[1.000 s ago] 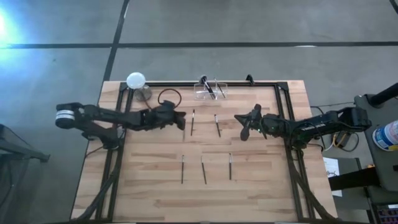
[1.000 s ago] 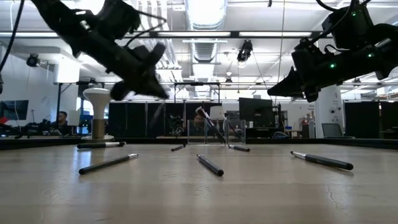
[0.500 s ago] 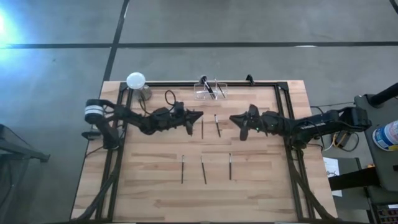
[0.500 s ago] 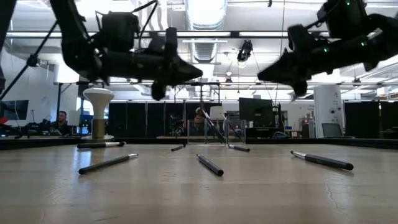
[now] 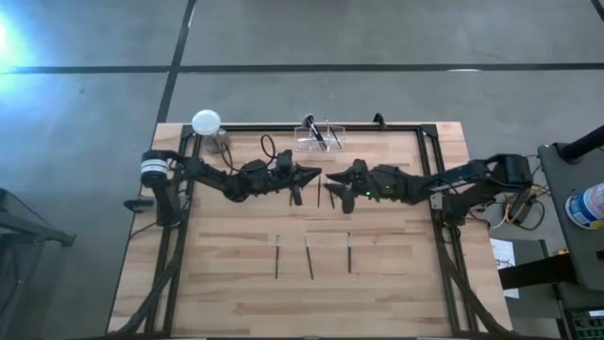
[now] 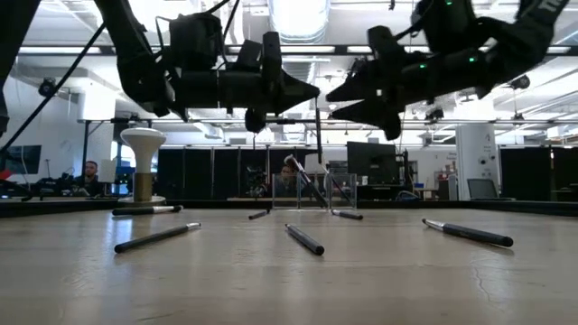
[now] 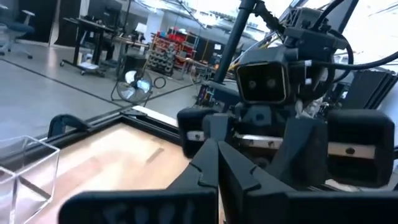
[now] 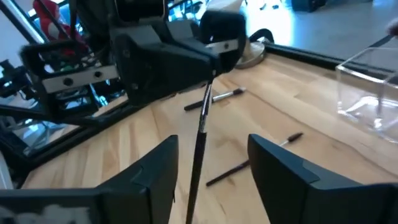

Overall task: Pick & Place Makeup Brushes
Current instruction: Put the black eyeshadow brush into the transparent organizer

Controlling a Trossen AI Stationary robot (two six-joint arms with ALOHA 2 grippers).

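My left gripper point(image 5: 316, 175) hovers over the table's middle, shut on a thin dark makeup brush point(image 8: 200, 130) that hangs straight down from it point(image 6: 318, 135). My right gripper point(image 8: 212, 142) faces it from the table's right, open, with its fingertips just short of the hanging brush and touching nothing. Three more brushes point(image 5: 309, 257) lie flat in a row nearer the front edge, and others point(image 8: 224, 95) lie flat farther back. A clear box point(image 5: 321, 135) at the far edge holds brushes. My left gripper pinches the brush's upper end point(image 8: 210, 84) between its two fingertips. The fingers lie about level and point toward the table's right, across the brush. The brush hangs upright below them, clear of the table.
A white ball-topped stand point(image 5: 206, 123) is at the far left corner. A black frame point(image 5: 429, 142) runs along the table's far and side edges. Bare wood lies between the near row of brushes and the front edge.
My left gripper has moved toward the table's right and tipped up to level, carrying the brush, which now hangs upright. My right gripper has moved toward the table's left, up to the left gripper, and has opened just short of the brush.
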